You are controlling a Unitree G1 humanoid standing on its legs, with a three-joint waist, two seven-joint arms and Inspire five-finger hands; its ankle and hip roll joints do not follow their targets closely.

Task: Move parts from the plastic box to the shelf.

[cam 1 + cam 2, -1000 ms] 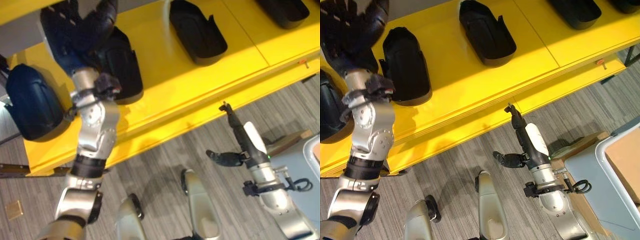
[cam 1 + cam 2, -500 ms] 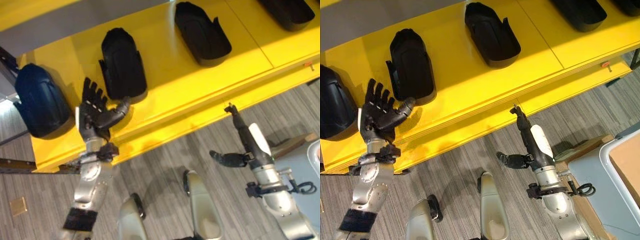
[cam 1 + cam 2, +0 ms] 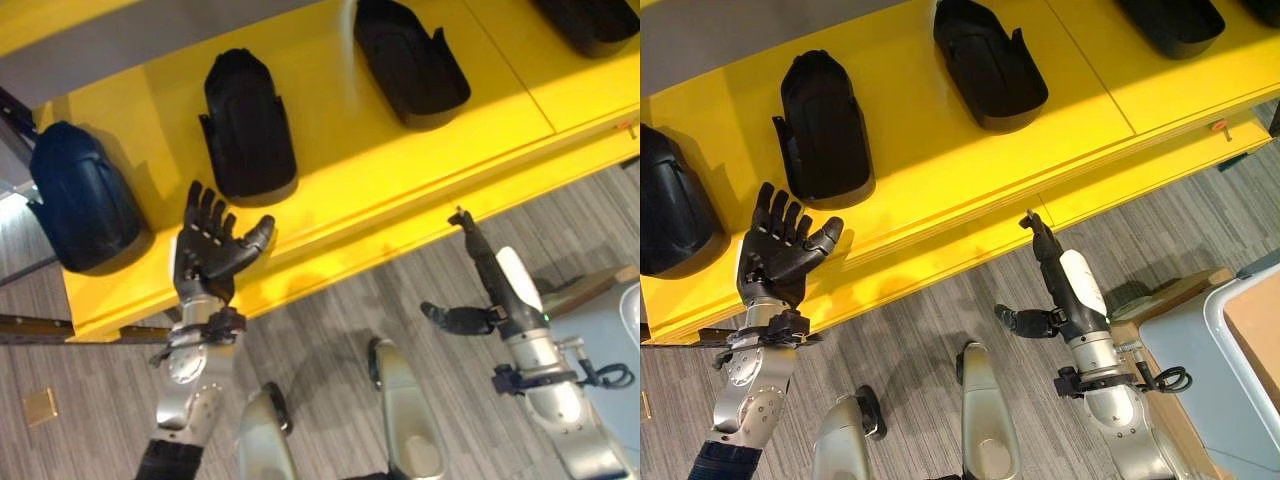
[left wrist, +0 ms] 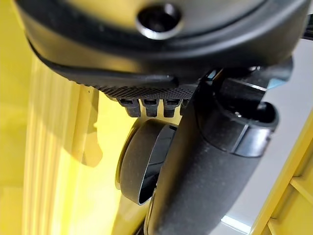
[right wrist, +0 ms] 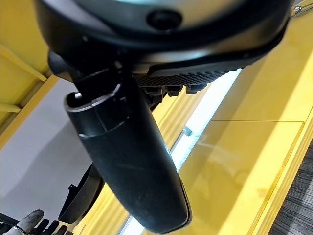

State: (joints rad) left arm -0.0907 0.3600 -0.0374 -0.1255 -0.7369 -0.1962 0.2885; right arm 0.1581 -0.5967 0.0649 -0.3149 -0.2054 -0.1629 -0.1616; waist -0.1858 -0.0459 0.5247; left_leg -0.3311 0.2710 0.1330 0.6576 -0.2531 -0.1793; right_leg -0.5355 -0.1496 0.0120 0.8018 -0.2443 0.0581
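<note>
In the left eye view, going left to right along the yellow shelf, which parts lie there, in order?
Dark blue part → black part, just beyond the open left hand → black part → black part at the top right corner, cut off by the frame.

Bright glare — soft shadows (wrist views sharp)

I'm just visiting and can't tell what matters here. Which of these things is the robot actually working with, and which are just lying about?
Part of the job:
- yellow shelf
- black parts lying on it
- left robot hand, open, empty
- right robot hand, open, empty

Just lying about:
- grey bin at the right
- striped grey floor
</note>
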